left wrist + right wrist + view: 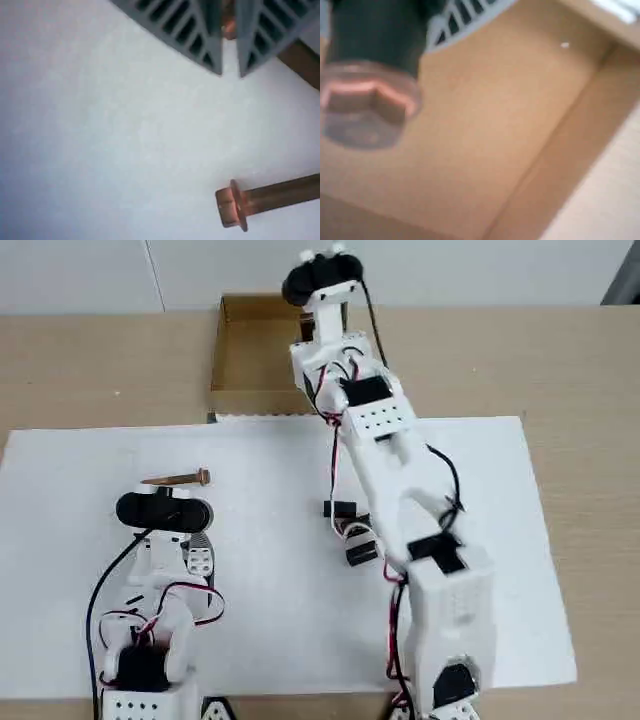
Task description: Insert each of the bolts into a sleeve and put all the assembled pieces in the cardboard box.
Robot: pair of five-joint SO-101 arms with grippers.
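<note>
A copper bolt lies on the white sheet, just beyond my left gripper. Up close in the left wrist view the bolt lies near the grey latticed fingers. That left gripper is shut to a narrow slit and holds nothing I can make out. My right gripper is stretched out over the cardboard box. It is shut on a black sleeve with a copper bolt head showing at its end, hanging above the box floor.
Small black pieces, probably sleeves, lie on the sheet against the right arm's side. The box stands on the wooden table at the sheet's far edge. The right arm's body crosses the sheet's middle right.
</note>
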